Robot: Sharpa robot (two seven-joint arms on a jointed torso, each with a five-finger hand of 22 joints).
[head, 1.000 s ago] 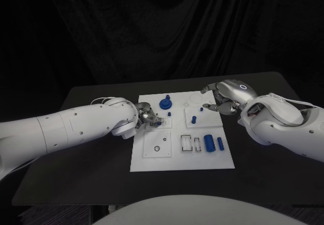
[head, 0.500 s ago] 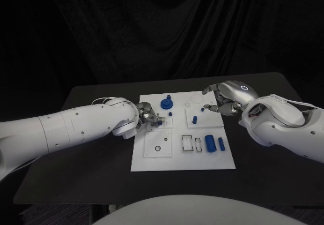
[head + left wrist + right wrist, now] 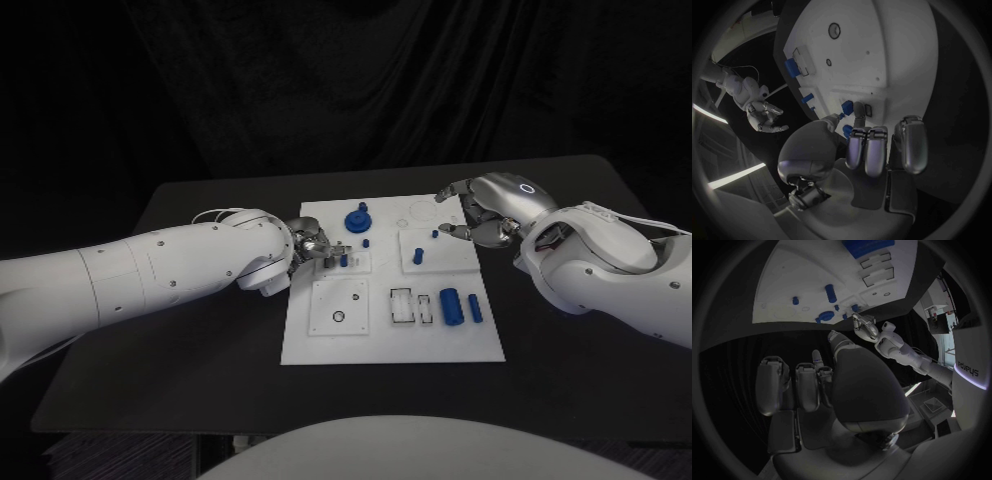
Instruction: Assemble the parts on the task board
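Blue plastic parts, small, rigid and likely light: best pinched across the sides. One small blue peg (image 3: pixel 847 105) is sitting between the left hand (image 3: pixel 320 251) fingertips over the white board (image 3: pixel 346 345), left of frame centre. A blue knob (image 3: pixel 356 221) and two blue bars (image 3: pixel 459 304) are lying on the board, the bars beside empty recesses. The right hand (image 3: pixel 479 216) is hovering, fingers curled, holding nothing.
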